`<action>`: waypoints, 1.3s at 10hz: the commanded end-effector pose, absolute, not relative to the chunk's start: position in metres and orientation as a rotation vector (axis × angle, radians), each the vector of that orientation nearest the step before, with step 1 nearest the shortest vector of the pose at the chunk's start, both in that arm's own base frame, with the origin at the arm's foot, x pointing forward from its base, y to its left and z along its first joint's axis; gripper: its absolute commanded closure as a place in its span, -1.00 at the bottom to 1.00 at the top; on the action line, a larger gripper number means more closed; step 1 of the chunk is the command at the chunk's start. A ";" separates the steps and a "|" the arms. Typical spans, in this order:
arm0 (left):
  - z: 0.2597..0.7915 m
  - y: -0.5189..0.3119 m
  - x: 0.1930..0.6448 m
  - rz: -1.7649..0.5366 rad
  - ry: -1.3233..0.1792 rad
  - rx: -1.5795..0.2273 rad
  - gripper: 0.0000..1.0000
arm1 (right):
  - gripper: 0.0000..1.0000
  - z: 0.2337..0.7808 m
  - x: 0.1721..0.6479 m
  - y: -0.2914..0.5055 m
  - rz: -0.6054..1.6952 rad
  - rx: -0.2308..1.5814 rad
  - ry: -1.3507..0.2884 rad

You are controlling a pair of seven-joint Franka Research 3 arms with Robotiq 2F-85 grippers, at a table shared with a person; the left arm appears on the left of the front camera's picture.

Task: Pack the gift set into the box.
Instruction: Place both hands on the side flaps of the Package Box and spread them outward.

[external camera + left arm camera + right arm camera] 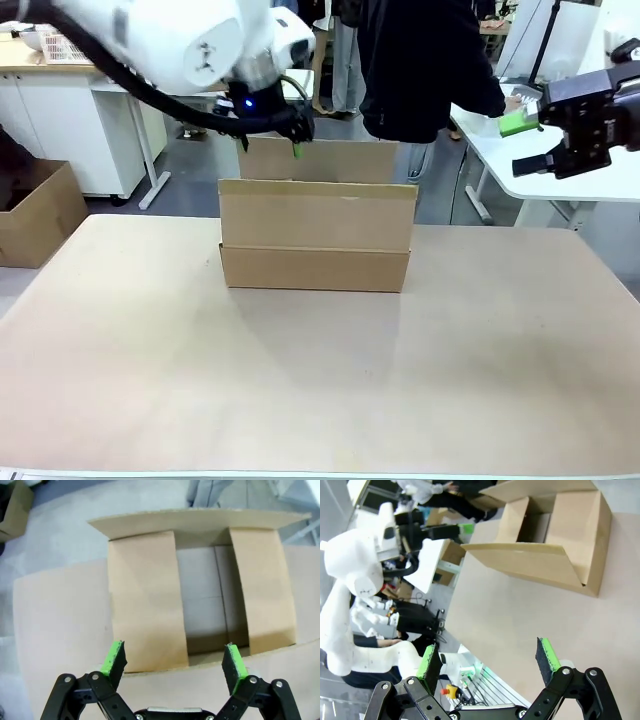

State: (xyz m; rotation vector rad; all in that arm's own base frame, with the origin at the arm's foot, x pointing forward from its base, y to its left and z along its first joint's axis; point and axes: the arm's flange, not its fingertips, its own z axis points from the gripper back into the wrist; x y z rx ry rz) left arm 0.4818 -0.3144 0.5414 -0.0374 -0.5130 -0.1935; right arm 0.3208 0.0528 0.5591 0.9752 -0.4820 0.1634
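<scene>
The box (315, 235) stands open at the back edge of the surface (320, 400), its inside bare; the left claw (174, 656) hovers above it, spread wide, empty; the right claw (525, 145) hangs aside, likewise open and empty; packing looks not yet begun; next, someone must fetch the gift set.

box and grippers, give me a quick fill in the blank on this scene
1. The box stands on the table with its flaps ____.
2. The left gripper, open, hangs above the ____.
3. The right gripper is open and holds ____.
Missing words: open; box; nothing.
</scene>
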 end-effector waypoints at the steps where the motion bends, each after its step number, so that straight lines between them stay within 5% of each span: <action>1: 0.545 -0.339 0.518 -0.170 -0.365 -0.035 -1.00 | -1.00 0.560 0.324 0.054 0.188 1.000 -0.502; 3: 0.541 -0.314 0.482 -0.193 -0.513 -0.037 -1.00 | -1.00 0.560 0.324 0.054 0.188 1.000 -0.502; 13: 0.488 -0.353 0.579 -0.194 -0.308 0.055 -1.00 | -1.00 0.560 0.324 0.054 0.188 1.000 -0.502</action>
